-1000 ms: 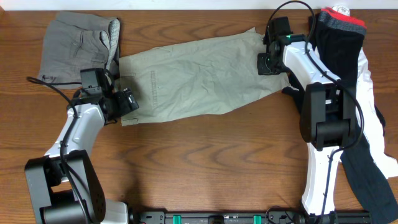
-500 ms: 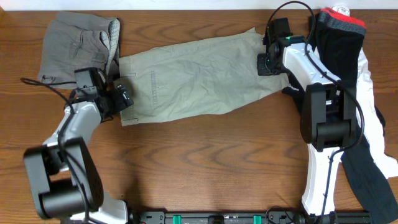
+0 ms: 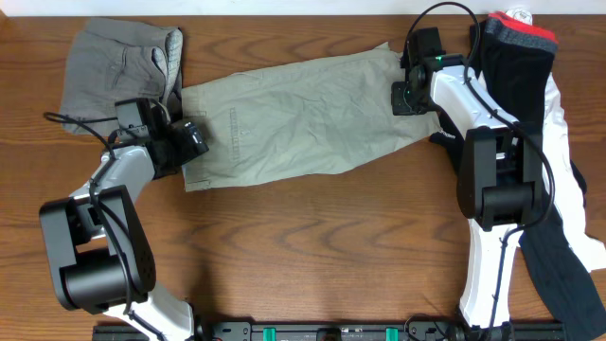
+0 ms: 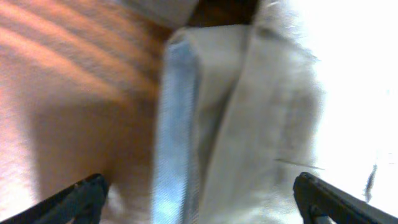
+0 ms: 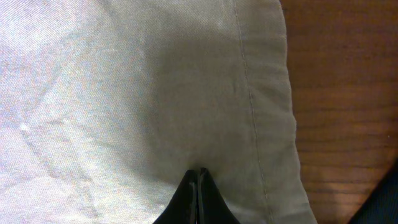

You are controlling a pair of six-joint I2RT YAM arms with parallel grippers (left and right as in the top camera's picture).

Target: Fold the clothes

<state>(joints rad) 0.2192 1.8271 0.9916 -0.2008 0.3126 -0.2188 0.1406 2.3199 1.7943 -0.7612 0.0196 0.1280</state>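
Khaki pants (image 3: 294, 114) lie spread across the middle of the table, waistband to the left, leg end to the right. My left gripper (image 3: 189, 142) is at the waistband's middle. In the left wrist view its jaws (image 4: 202, 199) are wide open, with the folded waistband edge (image 4: 180, 124) between them. My right gripper (image 3: 404, 95) is at the leg end. In the right wrist view its fingers (image 5: 199, 180) are shut, pinching the khaki fabric (image 5: 124, 93) near the hem.
Folded grey shorts (image 3: 118, 62) lie at the back left, close to my left arm. A pile of dark clothes with a red band (image 3: 516, 38) and a white garment (image 3: 561, 123) lies along the right side. Bare wood (image 3: 312, 246) fills the front.
My left gripper has moved down and slightly toward the back along the waistband end of the pants. The right arm and the pants have not moved.
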